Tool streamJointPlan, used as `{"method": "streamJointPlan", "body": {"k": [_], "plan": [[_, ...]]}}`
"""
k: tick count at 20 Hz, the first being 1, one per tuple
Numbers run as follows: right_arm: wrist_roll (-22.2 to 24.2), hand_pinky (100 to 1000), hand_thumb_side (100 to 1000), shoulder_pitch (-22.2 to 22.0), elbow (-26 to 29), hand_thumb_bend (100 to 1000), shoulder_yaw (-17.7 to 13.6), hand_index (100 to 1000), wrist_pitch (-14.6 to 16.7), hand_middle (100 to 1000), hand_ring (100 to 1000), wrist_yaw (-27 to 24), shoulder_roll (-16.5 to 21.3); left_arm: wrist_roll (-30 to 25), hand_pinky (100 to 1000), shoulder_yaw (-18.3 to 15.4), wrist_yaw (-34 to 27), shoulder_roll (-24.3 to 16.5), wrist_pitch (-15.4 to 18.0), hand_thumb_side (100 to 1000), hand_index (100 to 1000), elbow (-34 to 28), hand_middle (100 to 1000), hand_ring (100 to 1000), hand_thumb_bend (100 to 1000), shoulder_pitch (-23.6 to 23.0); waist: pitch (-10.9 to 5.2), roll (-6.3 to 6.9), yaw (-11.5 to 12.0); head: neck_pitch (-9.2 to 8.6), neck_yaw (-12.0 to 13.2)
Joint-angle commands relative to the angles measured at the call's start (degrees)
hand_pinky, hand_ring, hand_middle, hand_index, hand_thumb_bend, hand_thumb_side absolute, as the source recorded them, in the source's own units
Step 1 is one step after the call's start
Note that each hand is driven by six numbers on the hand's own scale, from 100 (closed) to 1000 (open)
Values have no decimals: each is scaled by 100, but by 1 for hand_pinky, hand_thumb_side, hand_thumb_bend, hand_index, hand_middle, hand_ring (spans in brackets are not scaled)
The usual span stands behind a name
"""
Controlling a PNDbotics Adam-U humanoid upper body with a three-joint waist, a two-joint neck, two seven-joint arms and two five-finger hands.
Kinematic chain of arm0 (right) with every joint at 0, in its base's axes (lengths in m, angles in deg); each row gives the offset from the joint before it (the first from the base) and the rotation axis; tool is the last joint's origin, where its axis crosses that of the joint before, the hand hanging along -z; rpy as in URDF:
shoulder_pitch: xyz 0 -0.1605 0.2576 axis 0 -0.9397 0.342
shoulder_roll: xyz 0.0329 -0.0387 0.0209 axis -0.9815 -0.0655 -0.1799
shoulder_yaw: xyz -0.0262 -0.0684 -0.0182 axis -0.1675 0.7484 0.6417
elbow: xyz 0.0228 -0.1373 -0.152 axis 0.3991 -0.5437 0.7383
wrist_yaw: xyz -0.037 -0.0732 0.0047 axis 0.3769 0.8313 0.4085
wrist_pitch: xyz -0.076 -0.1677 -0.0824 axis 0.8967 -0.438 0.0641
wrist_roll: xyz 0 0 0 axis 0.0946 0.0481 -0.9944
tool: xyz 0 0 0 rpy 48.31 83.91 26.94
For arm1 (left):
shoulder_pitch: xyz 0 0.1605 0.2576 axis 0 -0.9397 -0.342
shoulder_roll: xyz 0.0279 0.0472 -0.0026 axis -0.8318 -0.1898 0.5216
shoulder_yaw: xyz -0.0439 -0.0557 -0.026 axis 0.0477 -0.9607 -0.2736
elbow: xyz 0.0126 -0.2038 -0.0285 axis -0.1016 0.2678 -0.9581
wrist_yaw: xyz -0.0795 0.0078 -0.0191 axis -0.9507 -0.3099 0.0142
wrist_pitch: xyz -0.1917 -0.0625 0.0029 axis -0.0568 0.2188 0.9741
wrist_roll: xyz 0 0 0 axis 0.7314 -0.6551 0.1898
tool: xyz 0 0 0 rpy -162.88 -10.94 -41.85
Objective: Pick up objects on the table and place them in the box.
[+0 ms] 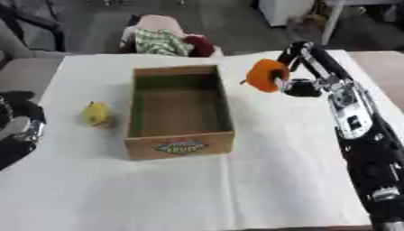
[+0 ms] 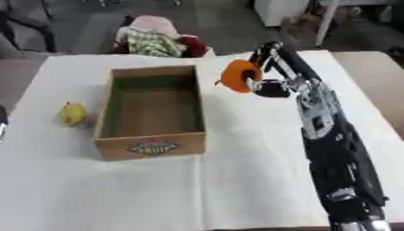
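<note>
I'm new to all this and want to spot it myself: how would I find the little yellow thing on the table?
Start at the open cardboard box in the middle of the white-covered table. Look just beyond the box's left wall, where a small yellow fruit lies on the cloth apart from the box. It is yellow and untouched, unlike the orange object held by the right hand beyond the opposite wall.

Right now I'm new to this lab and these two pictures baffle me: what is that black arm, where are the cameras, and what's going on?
Both pictures come from the two eyes of one camera in a humanoid robot's head, looking down at a white table. The black arm on the right is its own; the right hand holds an orange object in the air, just right of an open, empty cardboard box. A small yellow fruit lies on the table left of the box. The left hand shows at the left edge, idle.
</note>
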Motion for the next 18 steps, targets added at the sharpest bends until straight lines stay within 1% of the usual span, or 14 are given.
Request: {"method": "streamJointPlan", "body": {"k": [1, 4, 8, 15, 16, 18], "plan": [[94, 518, 100, 297, 163, 100, 90, 310, 43, 561, 588, 41, -217, -24, 808, -7, -27, -118, 10, 127, 728, -54, 545, 572, 155, 68, -70, 25, 16, -61, -42], [148, 520, 100, 478, 69, 100, 175, 315, 123, 563, 589, 215, -512, -39, 808, 7, -30, -108, 13, 127, 728, -58, 545, 572, 155, 92, -44, 37, 53, -80, -62], [189, 519, 100, 575, -115, 100, 232, 321, 195, 564, 589, 487, -867, -55, 809, 25, -34, -100, 13, 128, 728, -61, 545, 572, 156, 127, -5, 47, 99, -110, -81], [165, 534, 140, 664, -565, 100, 354, 356, 403, 578, 600, 1135, -1291, -78, 809, 49, -50, -107, 15, 127, 729, -61, 546, 572, 156, 201, 34, 57, 142, -132, -96], [161, 547, 157, 673, -642, 100, 382, 448, 452, 596, 615, 1244, -1331, -82, 809, 55, -55, -109, 14, 126, 729, -57, 546, 573, 155, 220, 37, 57, 143, -134, -96], [211, 582, 161, 677, -789, 100, 430, 703, 564, 651, 661, 1464, -1381, -93, 808, 68, -70, -112, 14, 125, 729, -44, 546, 573, 156, 261, 39, 63, 145, -135, -95]]}}
